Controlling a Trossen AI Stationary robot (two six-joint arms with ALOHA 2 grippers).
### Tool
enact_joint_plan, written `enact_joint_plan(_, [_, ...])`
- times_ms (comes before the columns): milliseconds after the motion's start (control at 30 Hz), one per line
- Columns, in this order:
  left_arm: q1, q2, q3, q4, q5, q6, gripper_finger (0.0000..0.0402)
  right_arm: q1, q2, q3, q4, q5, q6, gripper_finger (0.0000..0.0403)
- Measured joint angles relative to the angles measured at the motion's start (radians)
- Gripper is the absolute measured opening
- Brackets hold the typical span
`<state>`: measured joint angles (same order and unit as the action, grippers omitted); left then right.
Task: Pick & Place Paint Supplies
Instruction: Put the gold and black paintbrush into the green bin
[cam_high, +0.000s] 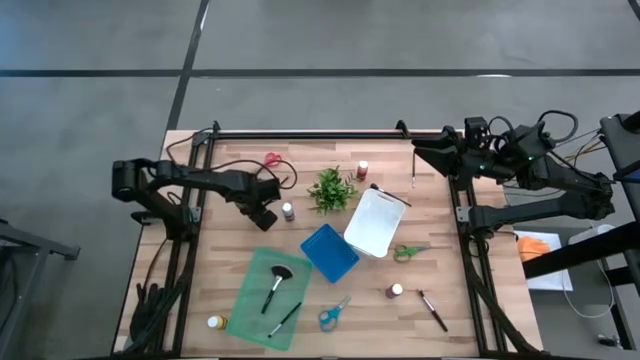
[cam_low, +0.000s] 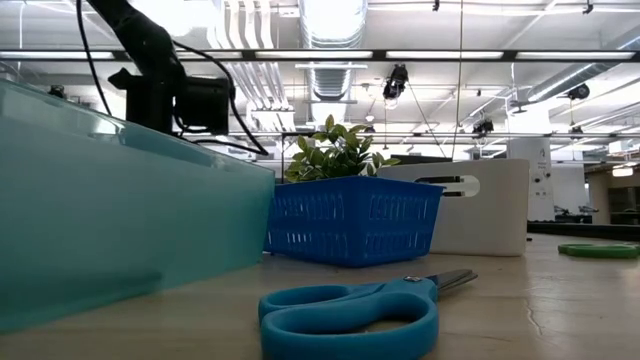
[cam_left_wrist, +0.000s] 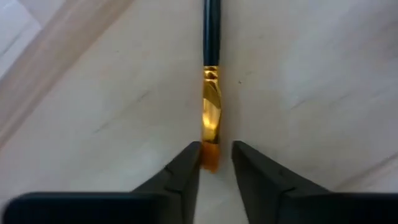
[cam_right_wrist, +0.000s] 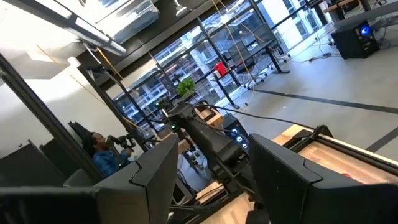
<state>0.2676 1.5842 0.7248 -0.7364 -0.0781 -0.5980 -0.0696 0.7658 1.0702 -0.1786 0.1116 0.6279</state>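
Note:
My left gripper (cam_high: 262, 215) (cam_left_wrist: 216, 149) points down at the table's left middle, open by a narrow gap. A thin brush (cam_left_wrist: 211, 74) with a dark handle and gold ferrule lies flat on the wood. Its orange bristle end (cam_left_wrist: 211, 158) sits between my fingers. In the high view the gripper hides this brush. A white-capped bottle (cam_high: 288, 211) stands just right of the gripper. A green tray (cam_high: 252, 300) holds a broad brush (cam_high: 277, 280) and a thin brush (cam_high: 285, 318). My right gripper (cam_right_wrist: 217, 168) is open, raised over the far right corner (cam_high: 440, 150). My left gripper comes from above, pointing down, with a finger on each side of the brush's orange bristle end (cam_left_wrist: 211, 158). One fingertip (cam_left_wrist: 189, 155) lies right beside the bristles and the other stands apart. Whether it touches the brush, I cannot tell.
A leafy plant (cam_high: 331, 190), blue basket (cam_high: 329, 252) and white bin (cam_high: 377, 222) fill the middle. Red scissors (cam_high: 272, 160), green scissors (cam_high: 410, 252), blue scissors (cam_high: 334, 314) (cam_low: 350, 310), bottles (cam_high: 362, 170) (cam_high: 396, 291) (cam_high: 214, 322) and a brush (cam_high: 432, 310) lie around them.

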Motion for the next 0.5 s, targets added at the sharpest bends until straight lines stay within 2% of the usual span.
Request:
enact_joint_plan(133, [0.000, 0.004, 0.002, 0.006, 0.009, 0.004, 0.0016, 0.000, 0.000, 0.000, 0.006, -0.017, 0.007, 0.0192])
enact_joint_plan(500, [0.009, -0.156, -0.015, 0.000, 0.011, -0.028, 0.0002, 0.000, 0.001, 0.000, 0.006, -0.018, -0.007, 0.0192])
